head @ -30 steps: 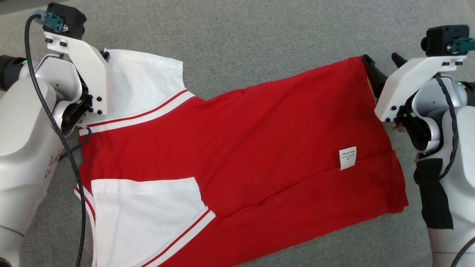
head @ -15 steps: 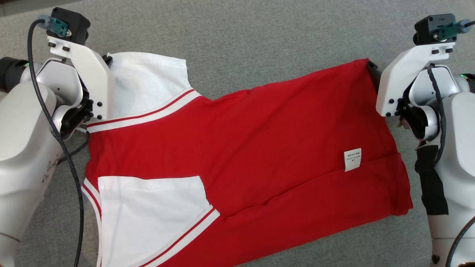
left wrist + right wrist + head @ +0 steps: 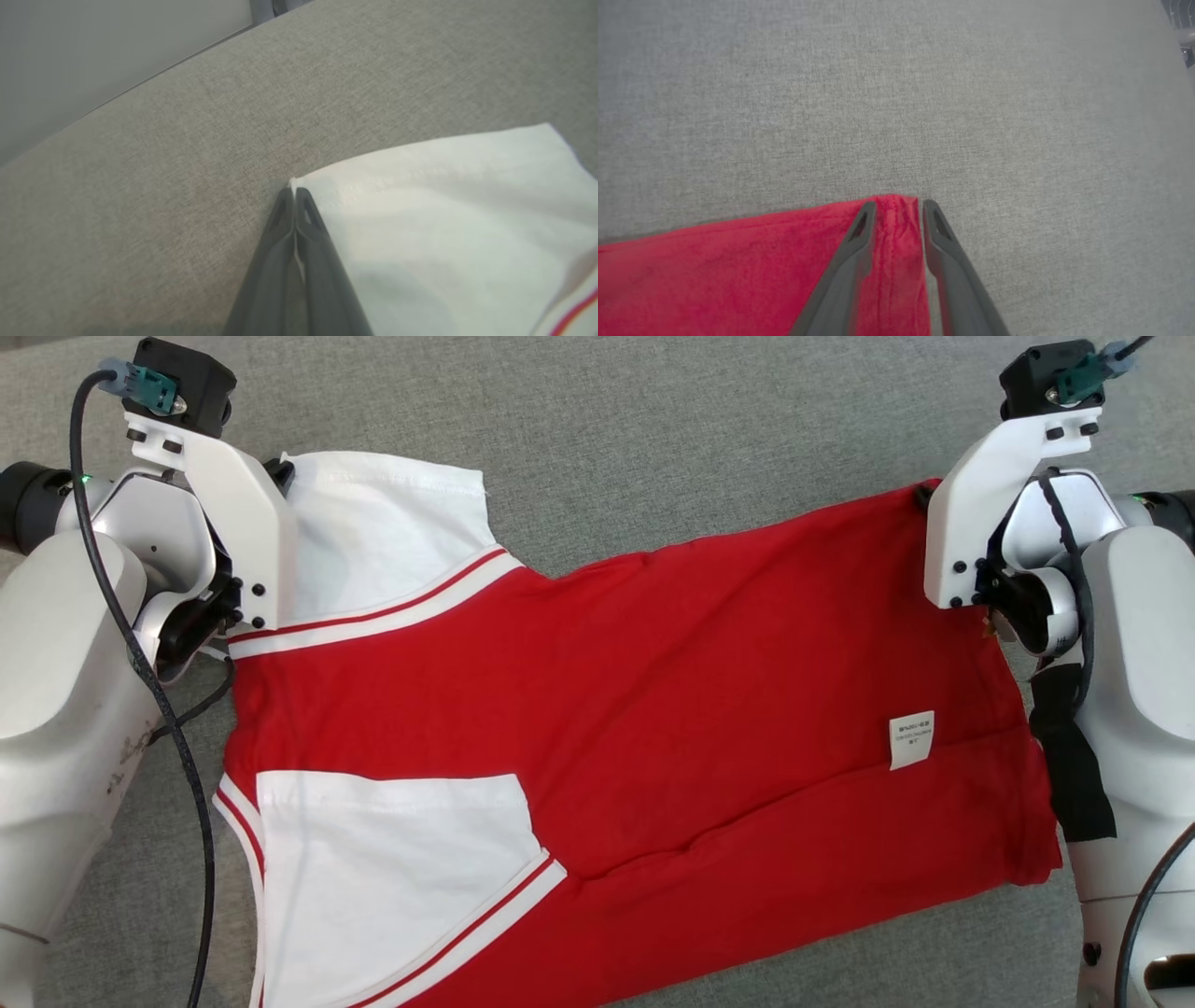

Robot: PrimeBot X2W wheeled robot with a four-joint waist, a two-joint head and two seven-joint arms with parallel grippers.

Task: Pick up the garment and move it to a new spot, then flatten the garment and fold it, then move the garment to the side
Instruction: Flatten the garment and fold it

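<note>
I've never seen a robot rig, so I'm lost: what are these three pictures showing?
A two-armed robot. The wide picture is from a camera on its head, looking down; the other two are from its wrists, looking along each hand's two dark fingers. A red and white shirt lies spread on a grey fabric surface. The left hand is shut on the edge of the white sleeve. The right hand straddles a red corner, fingers apart.
</note>
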